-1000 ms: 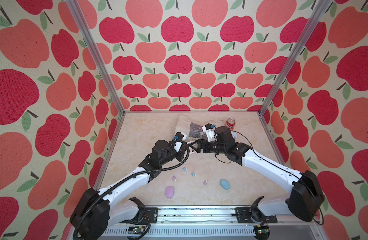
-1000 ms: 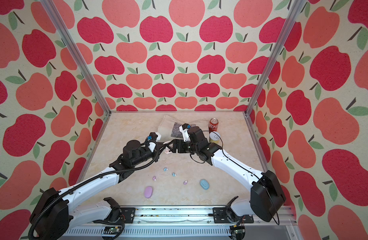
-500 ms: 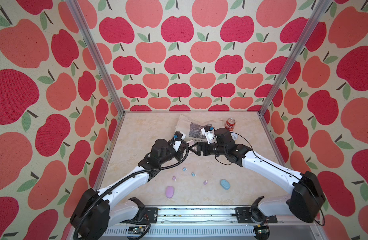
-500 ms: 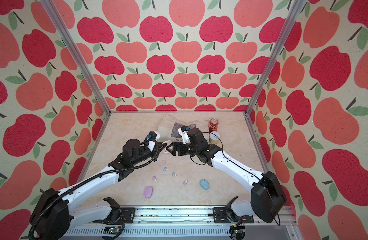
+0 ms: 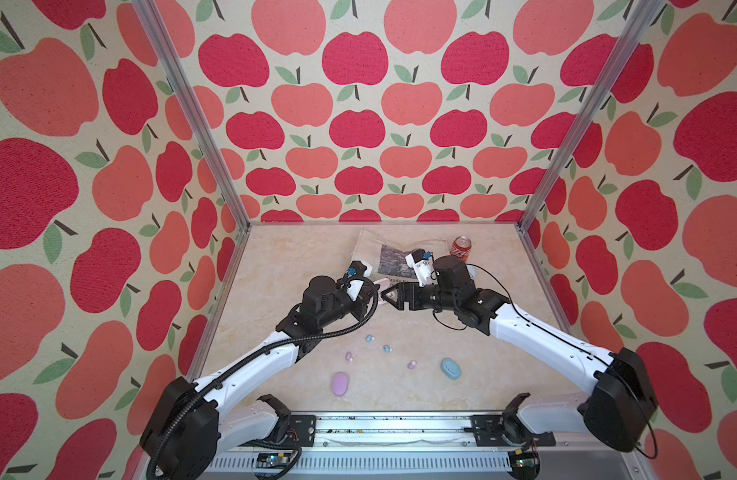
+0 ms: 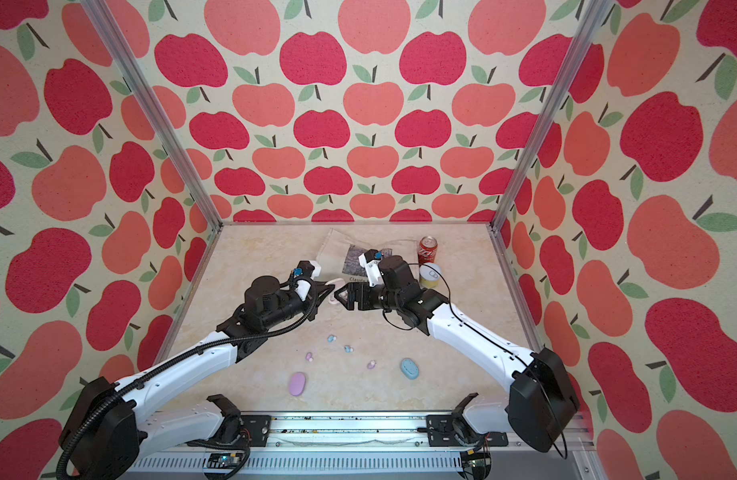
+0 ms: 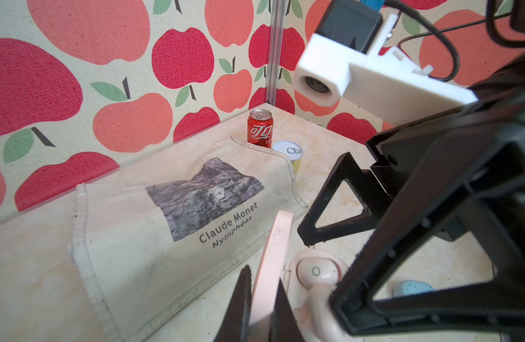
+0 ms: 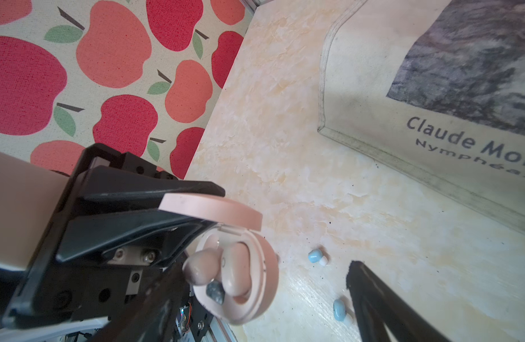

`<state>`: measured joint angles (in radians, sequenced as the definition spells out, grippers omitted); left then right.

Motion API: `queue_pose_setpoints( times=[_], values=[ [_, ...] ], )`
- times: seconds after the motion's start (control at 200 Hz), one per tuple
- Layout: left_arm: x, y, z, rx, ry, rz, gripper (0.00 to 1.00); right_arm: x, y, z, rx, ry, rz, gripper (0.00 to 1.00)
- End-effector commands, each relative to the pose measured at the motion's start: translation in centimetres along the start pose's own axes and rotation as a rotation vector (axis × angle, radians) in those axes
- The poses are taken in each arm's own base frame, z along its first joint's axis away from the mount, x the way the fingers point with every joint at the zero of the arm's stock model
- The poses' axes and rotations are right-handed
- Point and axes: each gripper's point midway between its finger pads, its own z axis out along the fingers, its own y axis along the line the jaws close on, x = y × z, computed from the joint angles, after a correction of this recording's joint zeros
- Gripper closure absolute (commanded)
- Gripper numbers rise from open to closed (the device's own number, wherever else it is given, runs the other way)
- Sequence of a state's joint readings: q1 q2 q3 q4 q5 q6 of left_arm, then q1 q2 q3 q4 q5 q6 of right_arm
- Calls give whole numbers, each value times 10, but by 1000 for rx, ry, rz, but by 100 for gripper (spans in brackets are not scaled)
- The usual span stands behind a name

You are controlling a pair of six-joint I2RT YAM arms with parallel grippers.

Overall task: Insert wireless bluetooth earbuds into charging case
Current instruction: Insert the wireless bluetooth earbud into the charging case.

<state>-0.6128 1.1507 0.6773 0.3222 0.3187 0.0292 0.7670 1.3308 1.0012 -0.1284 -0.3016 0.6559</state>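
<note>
Above the table my left gripper [image 7: 262,284] is shut on the raised lid [image 7: 274,245] of an open pink charging case [image 8: 264,266]. One pink earbud [image 8: 234,266] sits in the case. A second pink earbud [image 8: 199,268] lies askew against it, its grey tip showing. My right gripper [image 5: 389,296] is open, with its fingers [image 7: 338,204] on either side of the case body. On the table nearer the front lie two light blue earbuds [image 5: 370,338] [image 5: 386,348] and two lilac earbuds [image 5: 349,356] [image 5: 411,365].
A shut lilac case [image 5: 340,383] and a shut blue case [image 5: 451,368] lie near the front edge. At the back lie a printed canvas bag [image 5: 394,257], a red can [image 5: 460,248] and a yellow can [image 6: 430,275]. Apple-patterned walls enclose three sides.
My right gripper has turned and shifted slightly at the pink case, staying open. The left gripper holds the lid in the same place.
</note>
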Motion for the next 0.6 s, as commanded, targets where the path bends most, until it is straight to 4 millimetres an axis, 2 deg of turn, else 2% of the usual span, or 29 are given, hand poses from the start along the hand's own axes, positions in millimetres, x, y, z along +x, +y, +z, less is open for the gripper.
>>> queue_pose_setpoints(
  times=[0.0, 0.595],
  values=[
    [-24, -3, -2, 16, -56, 37, 100, -12, 0, -11, 26, -43, 4, 10],
    [-27, -4, -2, 23, -59, 42, 100, -17, -11, -4, 66, -37, -24, 10]
  ],
)
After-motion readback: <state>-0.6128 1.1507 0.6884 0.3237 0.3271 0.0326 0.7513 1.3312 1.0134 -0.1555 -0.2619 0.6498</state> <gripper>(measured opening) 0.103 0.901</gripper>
